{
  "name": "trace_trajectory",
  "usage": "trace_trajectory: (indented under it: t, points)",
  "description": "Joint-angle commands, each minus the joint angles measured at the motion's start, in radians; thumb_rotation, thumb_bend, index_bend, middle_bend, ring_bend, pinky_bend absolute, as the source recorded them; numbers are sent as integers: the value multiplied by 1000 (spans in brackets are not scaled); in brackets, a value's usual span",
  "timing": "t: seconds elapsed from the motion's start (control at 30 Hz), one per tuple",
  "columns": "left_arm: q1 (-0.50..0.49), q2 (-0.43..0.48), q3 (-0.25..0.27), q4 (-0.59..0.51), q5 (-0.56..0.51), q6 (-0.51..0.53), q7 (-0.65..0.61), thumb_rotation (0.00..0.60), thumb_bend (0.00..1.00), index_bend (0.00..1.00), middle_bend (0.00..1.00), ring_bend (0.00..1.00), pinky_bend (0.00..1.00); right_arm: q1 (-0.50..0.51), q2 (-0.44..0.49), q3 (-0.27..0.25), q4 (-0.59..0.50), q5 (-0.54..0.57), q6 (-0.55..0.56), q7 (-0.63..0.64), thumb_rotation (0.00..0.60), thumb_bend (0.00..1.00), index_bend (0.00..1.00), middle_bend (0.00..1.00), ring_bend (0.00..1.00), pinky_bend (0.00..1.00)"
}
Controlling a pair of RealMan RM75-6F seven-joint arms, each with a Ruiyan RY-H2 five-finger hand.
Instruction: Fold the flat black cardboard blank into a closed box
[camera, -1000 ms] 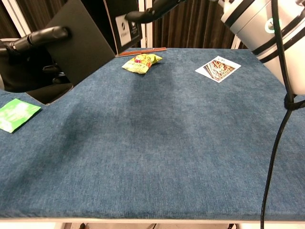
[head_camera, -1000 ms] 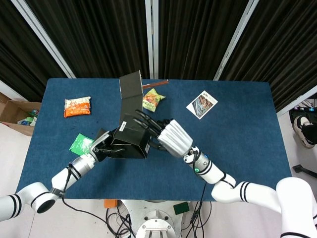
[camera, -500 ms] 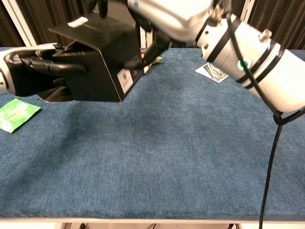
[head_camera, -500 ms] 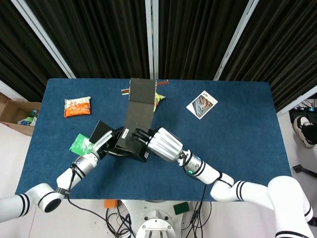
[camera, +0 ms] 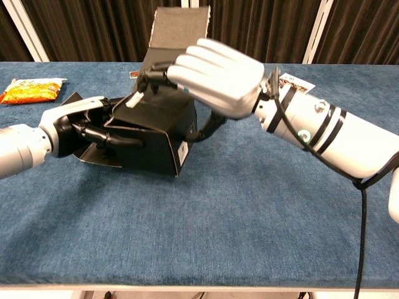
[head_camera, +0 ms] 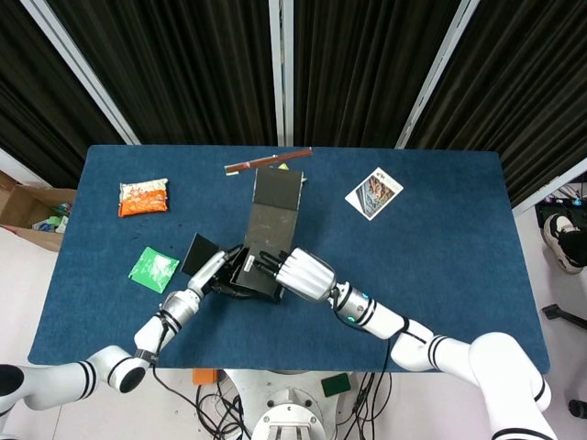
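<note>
The right hand [camera: 215, 81] lies palm-down over the top of the half-folded black box [camera: 156, 134], its dark fingertips [camera: 153, 73] curled over the far upper edge and gripping it, while the left hand [camera: 84, 128] grips the box's open left end, fingers reaching into the opening beside a side flap [head_camera: 199, 254] that sticks out. The box is being lowered just above the blue table [head_camera: 440, 238], well back from its front edge, directly between the two hands, with its tall lid flap [head_camera: 275, 211] standing up and running away from the robot. The right hand is the nearer to that lid, so folding it down probably falls to it while the left steadies the body.
</note>
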Motion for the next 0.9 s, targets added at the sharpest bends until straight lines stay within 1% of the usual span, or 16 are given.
trace_trajectory:
  t: [0.03, 0.13, 0.27, 0.6, 0.67, 0.83, 0.9]
  points:
    - [6, -38, 7, 44, -4, 14, 84, 600, 0, 215, 244, 632, 787, -5, -43, -30, 74, -14, 10, 21, 600, 12, 334, 345, 718, 1000]
    - [14, -54, 5, 61, -11, 26, 137, 600, 0, 214, 245, 633, 787, -6, -58, -42, 115, -18, 13, 31, 600, 20, 336, 346, 721, 1000]
    - [16, -53, 1, 54, -22, 17, 168, 600, 0, 209, 244, 632, 786, -6, -72, -54, 154, -24, 25, 39, 600, 24, 337, 346, 721, 1000]
    - [13, -37, -14, 18, -61, -30, 224, 600, 0, 156, 227, 632, 787, -9, -110, -63, 237, -28, 82, 65, 600, 37, 338, 342, 721, 1000]
    - [14, -35, -17, 12, -67, -35, 227, 600, 0, 151, 226, 632, 787, -11, -115, -63, 247, -26, 90, 72, 600, 38, 339, 329, 721, 1000]
    - [16, -32, -22, 4, -72, -43, 240, 600, 0, 146, 224, 632, 787, -11, -132, -61, 275, -22, 118, 94, 600, 45, 323, 256, 719, 1000]
    - [16, -31, -23, 1, -72, -47, 246, 600, 0, 145, 222, 632, 787, -8, -138, -63, 290, -23, 128, 100, 600, 49, 320, 247, 719, 1000]
